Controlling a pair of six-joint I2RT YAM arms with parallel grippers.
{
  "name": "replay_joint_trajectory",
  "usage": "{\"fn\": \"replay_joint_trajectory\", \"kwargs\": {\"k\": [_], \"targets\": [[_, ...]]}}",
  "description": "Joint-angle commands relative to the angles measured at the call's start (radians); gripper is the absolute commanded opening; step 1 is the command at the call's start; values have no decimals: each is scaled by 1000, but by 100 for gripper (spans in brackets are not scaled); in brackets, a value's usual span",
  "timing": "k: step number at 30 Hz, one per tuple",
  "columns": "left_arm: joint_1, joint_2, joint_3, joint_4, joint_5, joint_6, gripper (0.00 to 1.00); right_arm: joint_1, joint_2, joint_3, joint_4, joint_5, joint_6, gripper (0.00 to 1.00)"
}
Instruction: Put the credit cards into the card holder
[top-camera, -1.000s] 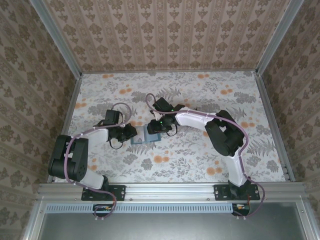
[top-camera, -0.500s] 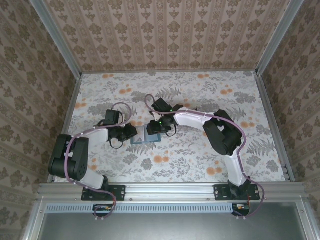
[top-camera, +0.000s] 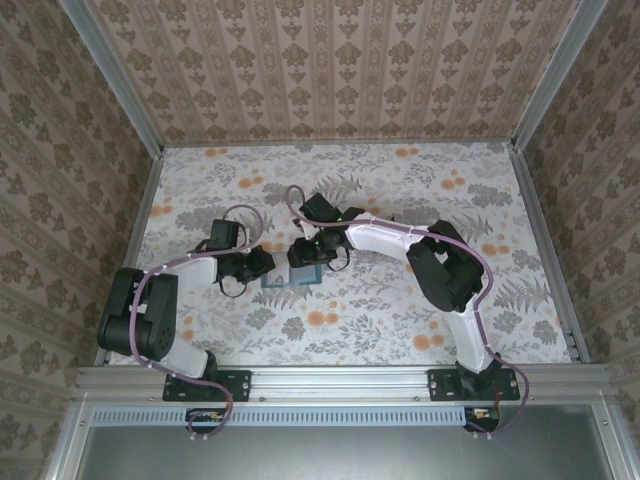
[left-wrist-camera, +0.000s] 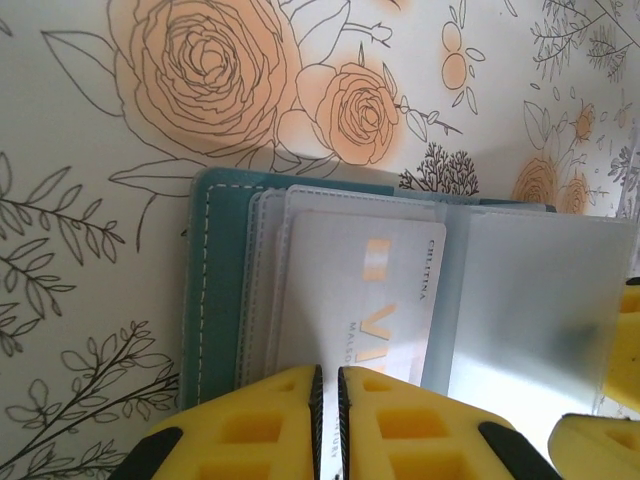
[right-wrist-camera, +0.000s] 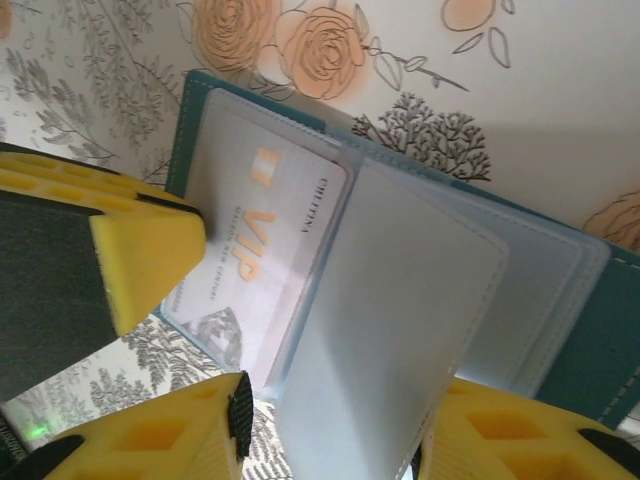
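Top external view: the card holder (top-camera: 283, 279) lies open on the flowered table (top-camera: 400, 300), a little left of centre and nearer the arms than the far wall. It sits between the left gripper (top-camera: 258, 265) on its left and the right gripper (top-camera: 303, 255) just over its far right part. Its opened spread runs roughly left to right.

Left wrist view: the card holder (left-wrist-camera: 215, 280) is teal with pale stitching along its edge, and it lies flat. Stacked inside it are clear sleeves (left-wrist-camera: 530, 300), frosted and slightly glossy. One sleeve holds a pale greyish-white credit card (left-wrist-camera: 365, 300) with gold "VIP" lettering. The lettering runs up the frame, so the card's long axis lies along the stitched edge and across the spread. The left gripper (left-wrist-camera: 328, 410) has its yellow fingers pressed together, with only a thin slit between them, over the card and sleeves. I cannot tell whether a leaf is pinched in that slit.

Right wrist view: the credit card (right-wrist-camera: 255, 250) sits in its pocket on one panel of the card holder (right-wrist-camera: 610, 340). One of the clear sleeves (right-wrist-camera: 400, 330) stands raised off the stack. It passes down between the fingers of the right gripper (right-wrist-camera: 335, 430), which are spread well apart. Whether they touch the leaf is unclear.
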Motion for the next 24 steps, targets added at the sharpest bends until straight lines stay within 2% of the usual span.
{"fn": "replay_joint_trajectory", "kwargs": {"k": [1, 7, 18, 24], "targets": [[3, 16, -15, 1, 11, -9, 15, 9, -1, 18, 41, -79, 40, 47], [9, -12, -29, 13, 9, -28, 14, 16, 40, 26, 149, -189, 115, 47], [131, -317, -127, -79, -70, -62, 13, 41, 147, 117, 128, -197, 122, 49], [149, -365, -135, -110, -67, -58, 13, 41, 152, 145, 65, -135, 86, 50]]}}
